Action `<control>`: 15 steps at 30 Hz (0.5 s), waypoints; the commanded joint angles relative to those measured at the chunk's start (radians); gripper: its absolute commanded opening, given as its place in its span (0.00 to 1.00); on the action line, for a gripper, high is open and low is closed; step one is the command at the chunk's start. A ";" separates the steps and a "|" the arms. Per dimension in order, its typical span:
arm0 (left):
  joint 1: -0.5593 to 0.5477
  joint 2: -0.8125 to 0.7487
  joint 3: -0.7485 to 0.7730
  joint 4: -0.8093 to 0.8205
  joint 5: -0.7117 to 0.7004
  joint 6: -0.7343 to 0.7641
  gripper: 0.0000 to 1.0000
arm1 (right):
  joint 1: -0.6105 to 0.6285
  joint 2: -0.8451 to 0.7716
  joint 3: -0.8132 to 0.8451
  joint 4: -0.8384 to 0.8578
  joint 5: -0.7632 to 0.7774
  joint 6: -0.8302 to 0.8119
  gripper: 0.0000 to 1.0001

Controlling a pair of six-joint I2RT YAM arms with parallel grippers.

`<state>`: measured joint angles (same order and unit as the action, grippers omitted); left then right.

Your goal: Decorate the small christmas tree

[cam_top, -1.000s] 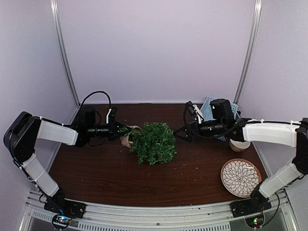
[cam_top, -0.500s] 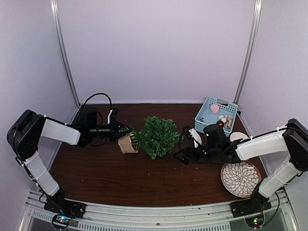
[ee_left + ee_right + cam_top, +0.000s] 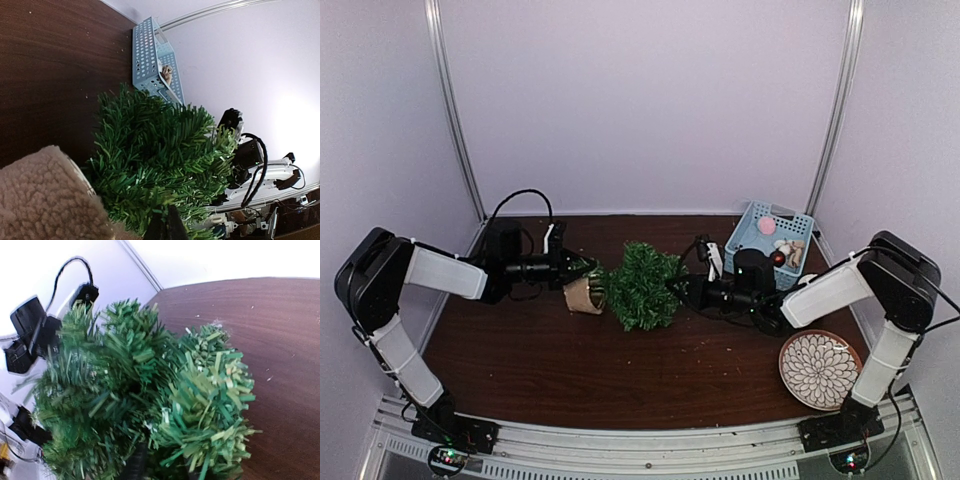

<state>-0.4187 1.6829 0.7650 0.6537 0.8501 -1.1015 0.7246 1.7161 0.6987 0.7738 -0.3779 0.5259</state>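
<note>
The small christmas tree (image 3: 642,285) lies tipped on its side in mid-table, its tan pot (image 3: 583,295) pointing left. My left gripper (image 3: 590,268) is shut on a low branch just above the pot; in the left wrist view the closed fingertips (image 3: 166,227) sit in the needles (image 3: 160,150) beside the fuzzy pot (image 3: 45,200). My right gripper (image 3: 682,288) reaches in from the right and is closing on the tree's top. In the right wrist view green branches (image 3: 140,390) fill the space between its dark fingers (image 3: 136,460).
A blue perforated basket (image 3: 770,240) with a pink ball, a red ball and other ornaments stands at the back right, and shows too in the left wrist view (image 3: 150,55). A patterned round plate (image 3: 819,370) lies at the front right. Side walls stand close to the table.
The right gripper moved from beside the tree, slightly down, onto the tree's top and is closing there. The tree shifted slightly up and right; the left gripper stayed shut.
</note>
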 commanded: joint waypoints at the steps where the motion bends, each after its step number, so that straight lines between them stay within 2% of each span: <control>1: -0.005 -0.013 0.032 0.100 0.003 -0.005 0.00 | -0.009 0.043 0.013 0.218 -0.107 0.122 0.14; 3: -0.005 -0.014 0.029 0.104 -0.004 -0.004 0.00 | -0.011 0.025 0.029 0.167 -0.122 0.111 0.00; 6: -0.005 -0.024 0.021 0.102 -0.009 0.004 0.00 | -0.010 -0.074 0.069 -0.018 -0.090 0.031 0.00; 8: -0.005 -0.043 0.015 0.062 -0.021 0.036 0.01 | -0.009 -0.150 0.110 -0.203 -0.048 -0.042 0.00; 11: -0.005 -0.086 0.012 -0.044 -0.048 0.102 0.24 | -0.008 -0.246 0.205 -0.492 0.018 -0.169 0.00; 15: -0.005 -0.163 0.008 -0.187 -0.099 0.198 0.49 | -0.006 -0.300 0.368 -0.839 0.070 -0.318 0.00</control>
<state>-0.4191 1.6123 0.7650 0.5739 0.8082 -1.0214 0.7139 1.4765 0.9268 0.3084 -0.3840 0.3920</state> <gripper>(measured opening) 0.386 0.033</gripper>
